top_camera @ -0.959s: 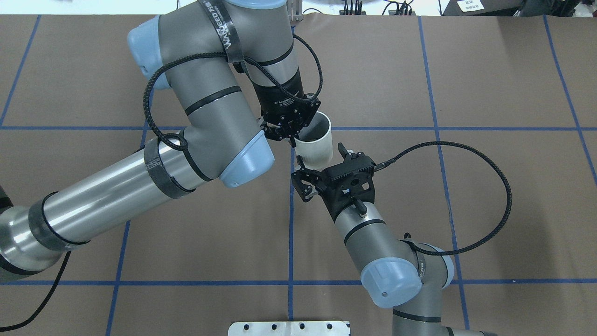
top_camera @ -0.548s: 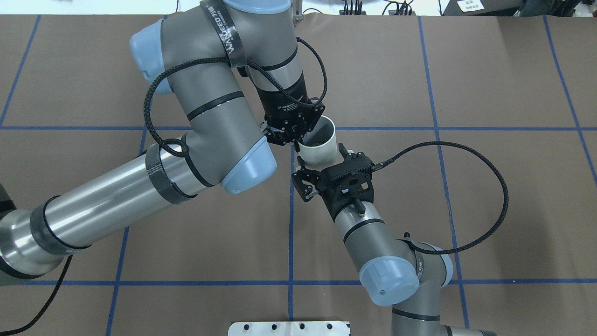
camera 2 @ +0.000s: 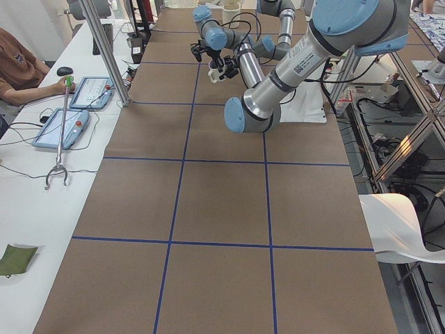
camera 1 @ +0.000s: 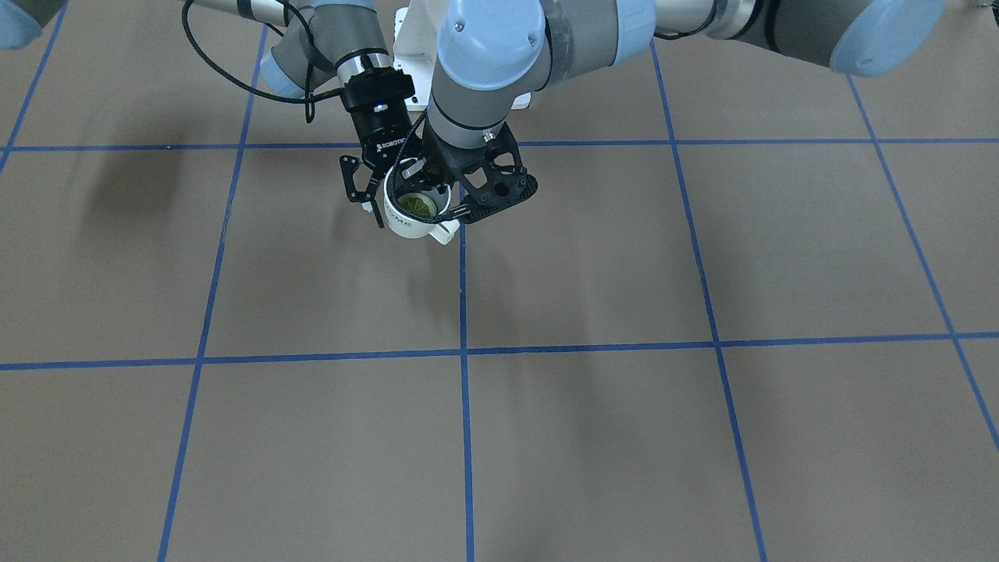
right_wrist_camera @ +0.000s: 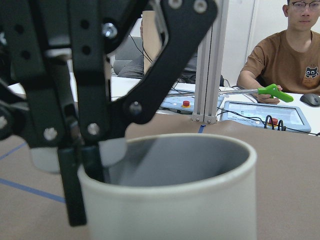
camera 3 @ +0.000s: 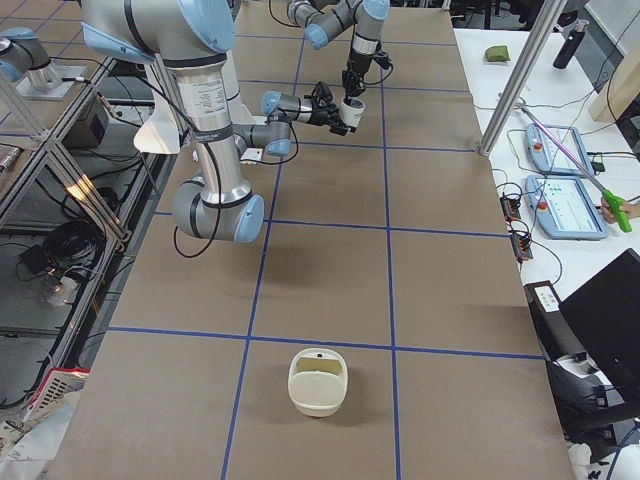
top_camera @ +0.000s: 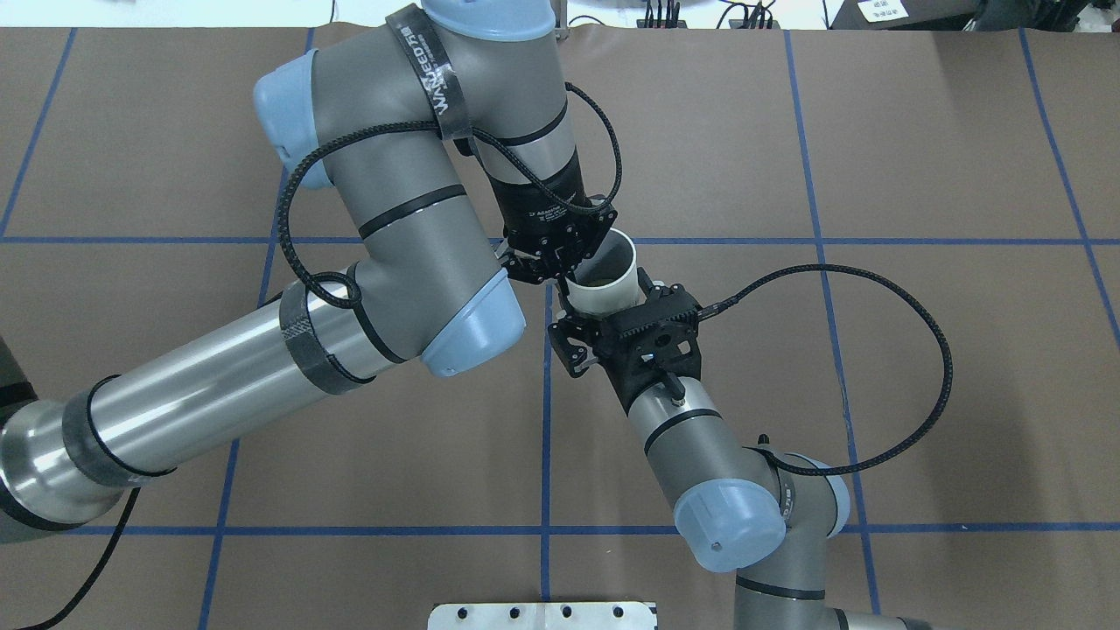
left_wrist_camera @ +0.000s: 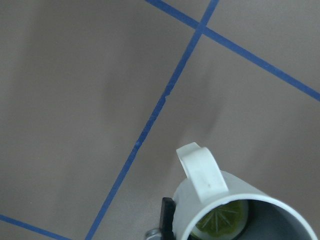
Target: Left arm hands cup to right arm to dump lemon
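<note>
Overhead exterior: my left gripper (top_camera: 560, 273), pinching the rim of the cup (top_camera: 604, 293), has carried it closer, so it now sits between the spread fingers of my right gripper (top_camera: 604, 308), lemon (camera 1: 418, 204) lying inside; handover looks ready for closing.

Legible markings. The brand name ROBOTIQ runs in white capitals along the black wrist housing (camera 1: 385, 134) of the right arm (camera 1: 355, 35). A black strap (top_camera: 435, 74) around the left arm (top_camera: 411, 184) carries white capitals beginning WAN; the rest is not resolved. Small white print on the black cylinder (top_camera: 542, 206) at the left arm's wrist is too fine to read. Dark lettering on the side of the cup (camera 1: 406, 228) is too small to read. A white sticker (camera 2: 302, 61) on the left arm and a second white sticker (camera 3: 207, 100) on the right arm bear print that cannot be read.
</note>
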`<state>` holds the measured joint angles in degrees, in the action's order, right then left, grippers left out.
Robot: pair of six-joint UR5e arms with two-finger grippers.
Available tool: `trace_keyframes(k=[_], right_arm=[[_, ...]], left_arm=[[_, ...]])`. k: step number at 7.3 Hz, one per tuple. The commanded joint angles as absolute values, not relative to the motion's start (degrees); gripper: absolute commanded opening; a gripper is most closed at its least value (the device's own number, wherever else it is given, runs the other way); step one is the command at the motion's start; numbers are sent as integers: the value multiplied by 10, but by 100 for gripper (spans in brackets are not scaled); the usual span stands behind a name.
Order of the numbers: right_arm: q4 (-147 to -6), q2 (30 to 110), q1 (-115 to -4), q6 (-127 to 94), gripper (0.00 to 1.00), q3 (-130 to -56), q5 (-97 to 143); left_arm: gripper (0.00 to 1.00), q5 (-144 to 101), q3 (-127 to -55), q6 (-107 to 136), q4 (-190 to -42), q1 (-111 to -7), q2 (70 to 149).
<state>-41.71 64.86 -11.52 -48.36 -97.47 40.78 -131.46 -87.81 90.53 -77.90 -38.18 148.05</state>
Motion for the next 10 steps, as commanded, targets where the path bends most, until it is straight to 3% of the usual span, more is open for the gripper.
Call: trace_keyframes(k=[1,4,6,7,8,9,10], right_arm=[[-417,649,-115,-482,98,-974,409],[-417,649,-115,-482,94,-968,409],[-417,649,-115,-482,72,-968,409],[-417,649,-114,-481,56,-969,410],[-417,649,-114,-482,42,-968,410],[-417,649,-114,-481,40,-969,409],[-416,649,-115,-481,39,-969,410]], left_arm=[[0,-1316,-878,905,-780,-381,1484],[0,-1316,-877,906,-780,-379,1485],[4,-1316,-876,905,-780,-378,1486],[43,-1315,-875,905,-780,-378,1486],[57,-1315,-875,904,-781,-378,1486],[100,-1315,-881,904,-780,-380,1491],[100,-1315,-896,904,-780,-396,1496]])
